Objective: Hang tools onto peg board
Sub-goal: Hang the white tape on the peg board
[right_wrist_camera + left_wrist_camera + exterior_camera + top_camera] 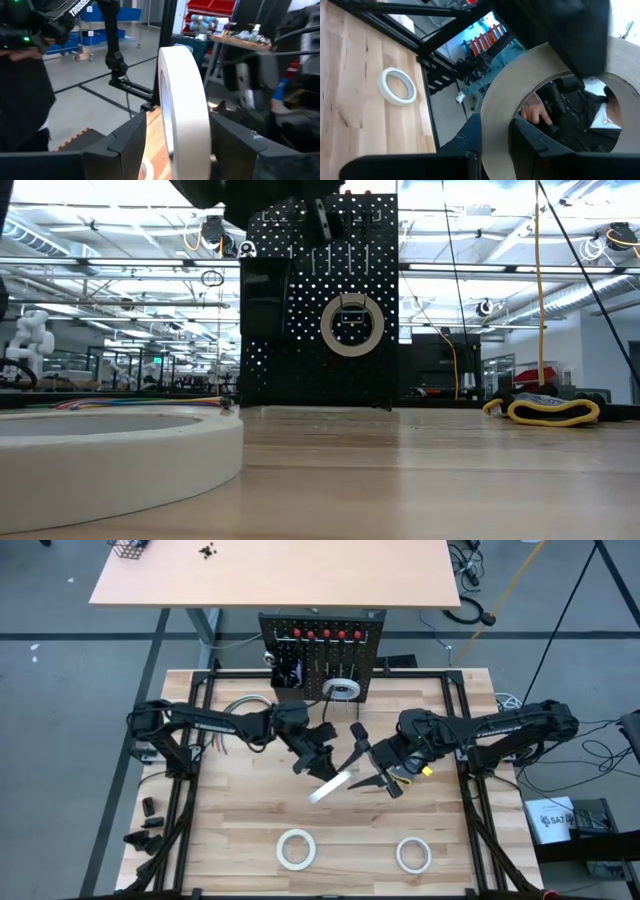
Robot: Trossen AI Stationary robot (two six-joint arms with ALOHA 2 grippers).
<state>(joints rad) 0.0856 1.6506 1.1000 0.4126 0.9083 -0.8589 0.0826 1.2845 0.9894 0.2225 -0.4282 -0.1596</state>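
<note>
High view: both arms meet over the middle of the surface [240,830], and a white tape roll [330,787] hangs between them, tipped on edge so it reads as a slanted bar, its long line running from low on the left pincer's [318,762] side up toward the right pincer [372,765]. The left pincer is clamped on the roll's band, one finger inside the ring. The right pincer stands wide, its fingers on either side of the roll's edge with gaps showing, not gripping.

Left wrist view shows what the top view cannot: the held roll [520,95] seen through its hole, a dark finger [540,145] reaching into the ring, and beyond it a second roll [397,86] lying flat on the surface.

Right wrist view shows the held roll [184,107] edge-on and upright between the two spread fingers [125,145].

Low view shows neither pincer; it shows the peg board [320,300] upright with one roll [351,324] hung on a hook, face out, and another roll [110,465] flat in the foreground.

In the high view two more rolls [296,848] [413,854] lie flat on the near side of both pincers, and the peg board [320,655] stands on the far side.
</note>
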